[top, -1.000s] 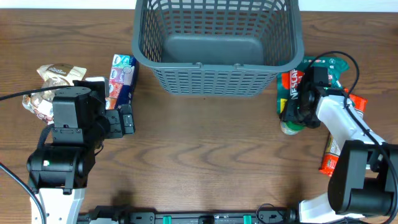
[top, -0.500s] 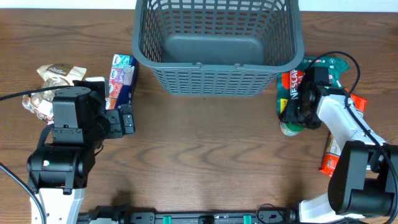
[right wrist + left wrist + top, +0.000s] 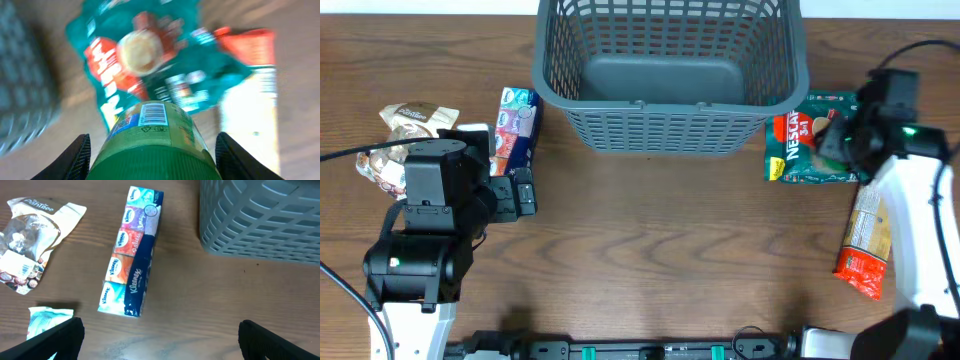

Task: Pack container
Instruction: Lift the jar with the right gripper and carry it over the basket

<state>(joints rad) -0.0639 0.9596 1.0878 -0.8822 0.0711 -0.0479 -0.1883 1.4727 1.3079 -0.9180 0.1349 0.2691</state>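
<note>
Where the table [image 3: 650, 240] reaches its far edge, the basket [image 3: 670, 130] stands upright, centred. Right gripper [image 3: 155, 150] is raised over the Nescafé bag [image 3: 808, 140], which lies just right of the basket. Its fingers [image 3: 80, 155] are clamped on a green bottle [image 3: 152, 125], barcode showing; the wrist view is blurred. Orange-ended packet [image 3: 865, 240] lies nearer, close to that bag. Left gripper [image 3: 160, 337] sits high over the table, left of the basket, fingers spread wide apart. Tissue pack [image 3: 132, 265] lies ahead of it, near the basket's left corner. Snack bag [image 3: 30, 235] is further left, and a small white packet [image 3: 47, 317] lies by the left finger.
</note>
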